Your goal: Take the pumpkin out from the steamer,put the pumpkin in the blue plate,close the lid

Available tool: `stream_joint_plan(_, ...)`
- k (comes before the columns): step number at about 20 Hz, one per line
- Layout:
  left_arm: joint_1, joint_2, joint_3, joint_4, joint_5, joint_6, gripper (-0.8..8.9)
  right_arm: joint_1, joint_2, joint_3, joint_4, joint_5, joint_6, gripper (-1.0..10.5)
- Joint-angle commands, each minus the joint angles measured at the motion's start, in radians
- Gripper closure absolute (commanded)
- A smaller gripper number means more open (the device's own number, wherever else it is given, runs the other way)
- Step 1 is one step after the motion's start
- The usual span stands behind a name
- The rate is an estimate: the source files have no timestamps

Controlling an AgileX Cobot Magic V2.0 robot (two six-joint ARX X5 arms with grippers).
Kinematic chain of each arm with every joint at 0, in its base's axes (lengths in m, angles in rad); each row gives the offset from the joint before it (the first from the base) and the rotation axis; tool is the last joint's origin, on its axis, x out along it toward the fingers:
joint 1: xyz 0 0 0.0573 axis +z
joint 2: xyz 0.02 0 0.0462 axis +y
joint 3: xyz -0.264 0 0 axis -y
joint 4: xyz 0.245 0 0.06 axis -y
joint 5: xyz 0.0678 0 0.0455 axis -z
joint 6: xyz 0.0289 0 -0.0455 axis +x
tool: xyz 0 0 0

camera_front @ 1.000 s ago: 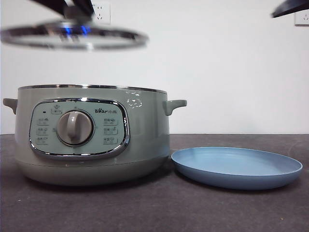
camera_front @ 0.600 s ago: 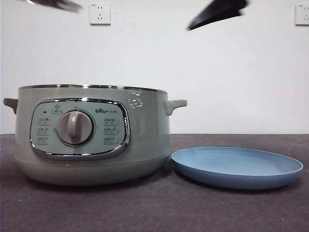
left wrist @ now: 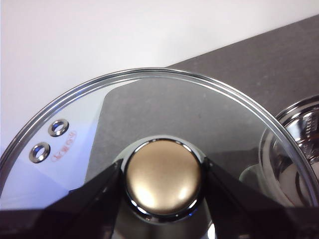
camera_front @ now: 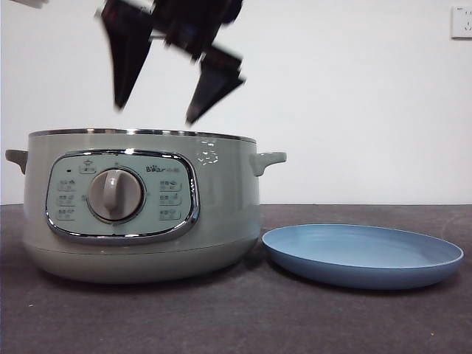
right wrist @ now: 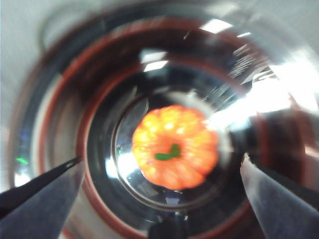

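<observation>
The sage-green steamer (camera_front: 140, 206) stands open on the left of the table. The orange pumpkin (right wrist: 174, 147) with its green stem lies at the bottom of the steel pot, seen in the right wrist view and hidden in the front view. My right gripper (camera_front: 155, 114) hangs open just above the steamer's rim, its jaws (right wrist: 162, 159) wide on either side of the pumpkin and well above it. My left gripper (left wrist: 163, 181) is shut on the knob of the glass lid (left wrist: 149, 109) and holds it up, off to the steamer's side. The blue plate (camera_front: 361, 254) lies empty to the right.
The steamer's steel rim (left wrist: 299, 149) shows at the edge of the left wrist view. The steamer's side handle (camera_front: 267, 160) sticks out toward the plate. Dark table (camera_front: 236, 324) lies in front of both. A white wall stands behind.
The lid has risen and gone left, out of the front view. My right gripper has swung in from the top right and come down, open, over the steamer.
</observation>
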Motion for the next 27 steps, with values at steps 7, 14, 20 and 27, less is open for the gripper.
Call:
stream_joint_plan(7,0.0,-0.01,0.018,0.037,-0.015,0.014,8.22,0.003,0.155,-0.001,0.045,0.004,-0.016,4.2)
stream_joint_plan(14,0.0,-0.009,0.018,0.031,-0.011,0.014,8.22,0.005,0.122,0.002,0.074,0.004,-0.014,9.6)
stream_joint_plan(20,0.0,-0.005,0.018,0.083,0.073,0.013,8.22,-0.042,-0.146,0.002,-0.097,0.012,-0.012,9.6)
stream_joint_plan(27,0.0,0.028,0.018,0.257,0.253,0.013,8.22,-0.281,-0.332,-0.018,-0.398,0.352,0.172,9.6)
